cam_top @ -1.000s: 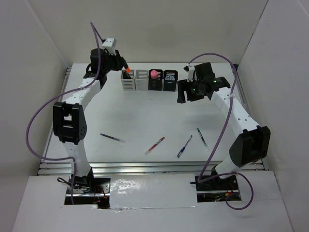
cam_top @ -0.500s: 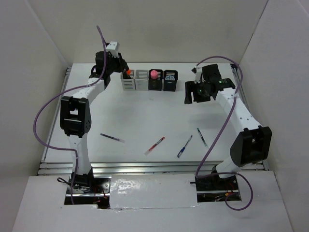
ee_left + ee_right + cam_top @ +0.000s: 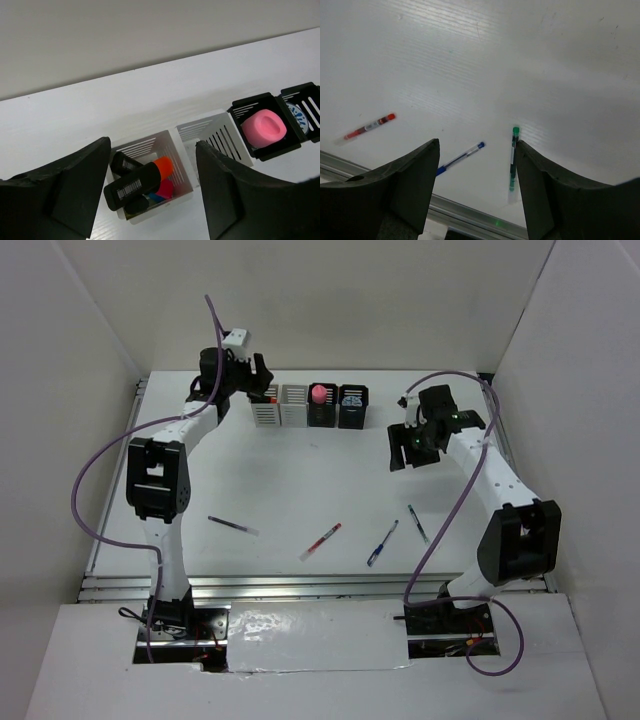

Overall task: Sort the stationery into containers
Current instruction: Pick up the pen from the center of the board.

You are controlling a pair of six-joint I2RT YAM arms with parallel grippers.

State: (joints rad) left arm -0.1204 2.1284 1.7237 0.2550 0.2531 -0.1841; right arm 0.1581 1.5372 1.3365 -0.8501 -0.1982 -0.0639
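The containers stand in a row at the back: two grey holders (image 3: 265, 408) (image 3: 293, 405) and two black ones (image 3: 322, 405) (image 3: 352, 405). My left gripper (image 3: 258, 380) (image 3: 152, 150) hangs open over the leftmost grey holder (image 3: 182, 172). An orange-capped highlighter (image 3: 140, 181) lies loose in that holder on top of other highlighters. A pink stubby cylinder (image 3: 264, 129) sits in the first black holder. My right gripper (image 3: 405, 445) (image 3: 477, 145) is open and empty above the table, over a green pen (image 3: 513, 157) and a blue pen (image 3: 460, 159). A red pen (image 3: 369, 126) lies further left.
Near the front of the table lie a thin clear pen (image 3: 232, 525), the red pen (image 3: 320, 540), the blue pen (image 3: 382, 542) and the green pen (image 3: 418, 524). A metal rail (image 3: 300, 585) runs along the table's near edge. White walls close in the sides and back.
My left gripper opened and let the orange-capped highlighter drop into the leftmost grey holder. The right arm drew back from the containers toward the right and nearer side.
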